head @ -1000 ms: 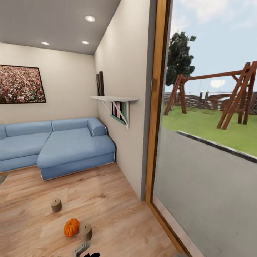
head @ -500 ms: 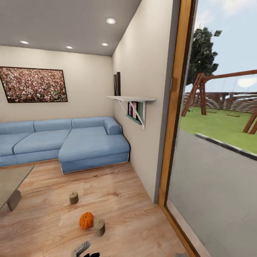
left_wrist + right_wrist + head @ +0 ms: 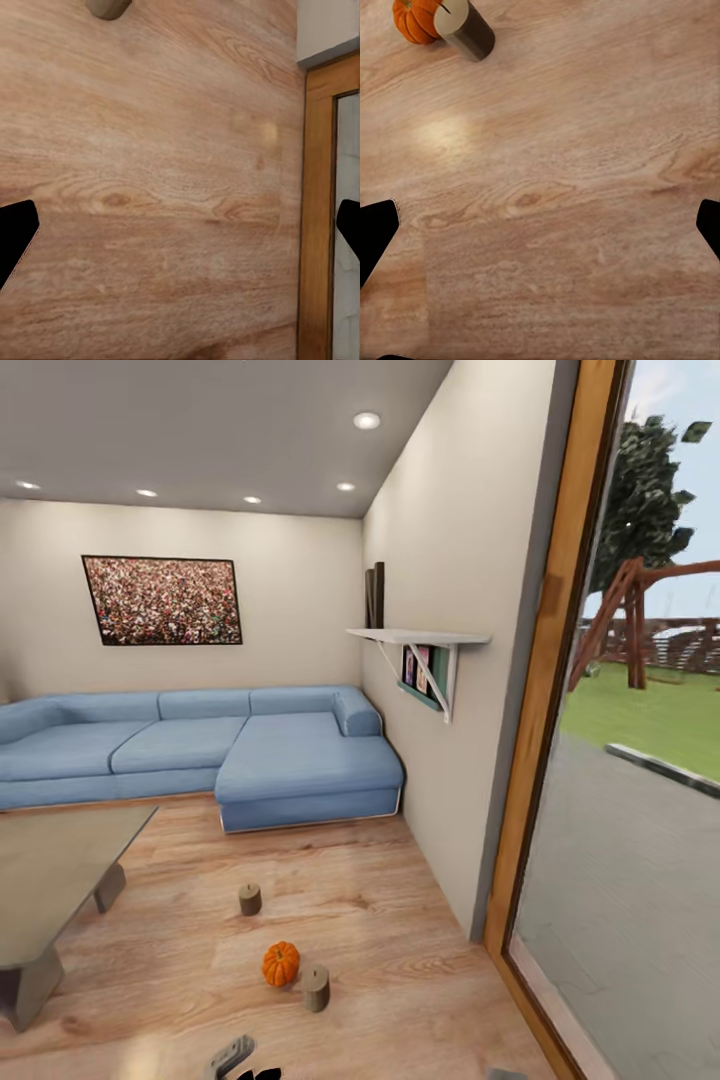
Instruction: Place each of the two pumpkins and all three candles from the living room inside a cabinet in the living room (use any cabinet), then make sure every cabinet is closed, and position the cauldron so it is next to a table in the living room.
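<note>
One orange pumpkin point(image 3: 281, 963) sits on the wood floor with a tan candle point(image 3: 316, 988) right beside it. A second candle point(image 3: 250, 899) stands a little farther off, toward the sofa. The low coffee table point(image 3: 60, 860) with a glossy grey-beige top is at the left. In the right wrist view the pumpkin point(image 3: 416, 19) and candle point(image 3: 465, 28) lie ahead of my right gripper point(image 3: 542, 229), which hangs open over bare floor. My left gripper point(image 3: 182, 234) is also open above the floor, with a candle point(image 3: 109, 6) at the frame edge. The cabinet, the cauldron, the other pumpkin and the third candle are out of view.
A blue corner sofa point(image 3: 230, 745) lines the far wall under a framed picture point(image 3: 165, 600). A white wall shelf point(image 3: 420, 640) juts from the right wall. A wood-framed glass door point(image 3: 545, 690) to the garden stands at the right. A grey piece of my arm point(image 3: 230, 1055) shows at the bottom.
The camera has swung left, so the whole picture has shifted right and the coffee table has come into view. The pumpkin and candles themselves have not moved.
</note>
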You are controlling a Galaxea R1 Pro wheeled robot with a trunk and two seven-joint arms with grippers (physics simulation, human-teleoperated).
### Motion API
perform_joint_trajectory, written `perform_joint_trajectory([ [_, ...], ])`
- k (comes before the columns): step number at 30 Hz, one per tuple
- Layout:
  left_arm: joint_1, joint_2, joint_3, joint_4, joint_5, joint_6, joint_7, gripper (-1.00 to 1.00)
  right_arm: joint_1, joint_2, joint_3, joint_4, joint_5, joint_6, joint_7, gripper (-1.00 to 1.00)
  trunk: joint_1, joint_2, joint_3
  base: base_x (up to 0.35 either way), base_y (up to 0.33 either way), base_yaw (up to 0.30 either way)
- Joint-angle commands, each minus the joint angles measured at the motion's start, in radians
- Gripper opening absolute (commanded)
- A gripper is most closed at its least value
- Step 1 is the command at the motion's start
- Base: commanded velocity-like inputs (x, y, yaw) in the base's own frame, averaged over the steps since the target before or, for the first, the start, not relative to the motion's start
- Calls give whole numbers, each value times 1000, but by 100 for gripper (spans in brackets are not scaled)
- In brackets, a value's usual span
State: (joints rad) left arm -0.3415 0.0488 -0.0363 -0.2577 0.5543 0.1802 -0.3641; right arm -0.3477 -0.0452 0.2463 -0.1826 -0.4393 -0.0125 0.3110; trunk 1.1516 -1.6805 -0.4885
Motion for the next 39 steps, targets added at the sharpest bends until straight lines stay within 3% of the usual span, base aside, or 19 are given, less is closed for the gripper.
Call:
perform_joint_trajectory([
  [1, -1, 0, -4, 0, 10, 7, -1, 100, 0, -1, 8, 0, -10, -1, 2, 100, 0, -1, -1, 0, 0, 291],
  [11, -1, 1, -4, 5, 10, 7, -1, 100, 0, -1, 9, 0, -11, -1, 3, 100, 0, -1, -1, 58, -57, 149],
  [25, -1, 0, -4, 21, 10, 7, -1, 100, 0, -1, 8, 0, -10, 0, 2, 100, 0, -1, -1, 242, -117, 242],
  [39, -1, 0, -4, 21, 10, 5, -3, 100, 0, -1, 8, 0, -10, -1, 2, 100, 0, -1, -7, 15, -4, 217],
])
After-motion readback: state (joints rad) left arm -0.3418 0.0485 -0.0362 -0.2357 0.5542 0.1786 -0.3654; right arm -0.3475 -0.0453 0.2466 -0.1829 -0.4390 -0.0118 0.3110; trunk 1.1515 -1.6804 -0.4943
